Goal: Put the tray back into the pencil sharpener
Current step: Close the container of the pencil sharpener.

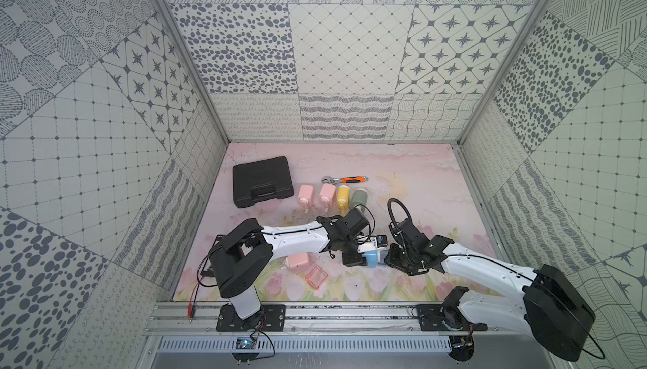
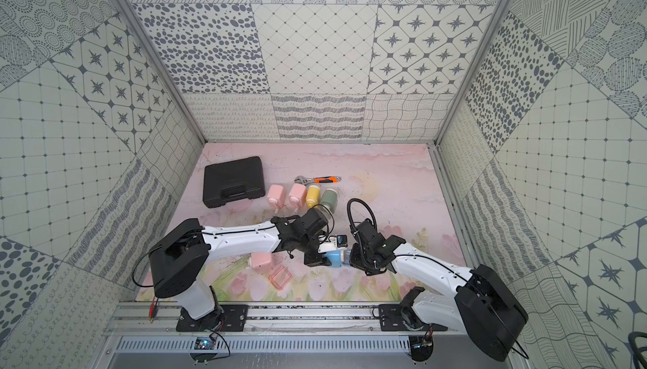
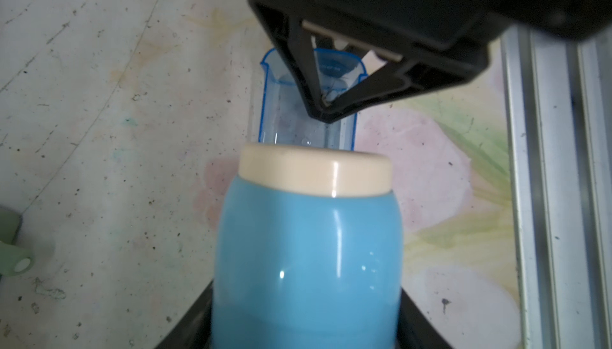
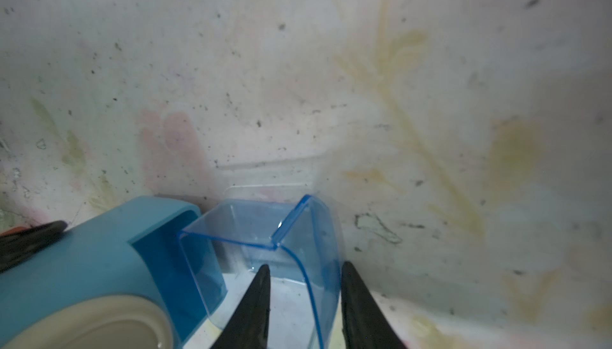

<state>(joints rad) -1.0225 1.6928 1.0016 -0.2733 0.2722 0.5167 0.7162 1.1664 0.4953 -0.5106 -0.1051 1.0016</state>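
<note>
A blue pencil sharpener (image 3: 308,248) with a cream end band is raised at the table's front centre in both top views (image 1: 373,258) (image 2: 334,257). My left gripper (image 3: 306,330) is shut on its body. A clear blue tray (image 3: 281,115) sticks out of the sharpener's slot, partly inside it and at a slight tilt (image 4: 251,228). My right gripper (image 4: 306,284) has come in from the right (image 1: 388,258). It is part open around the tray's outer end wall, with one finger inside the tray and one outside.
A clear pink tray (image 1: 316,276) and a pink sharpener (image 1: 297,261) lie near the left arm. Several sharpeners (image 1: 341,195) lie in a row behind, near a wrench (image 1: 345,179) and a black case (image 1: 262,186). An aluminium rail (image 3: 556,198) runs along the table's edge.
</note>
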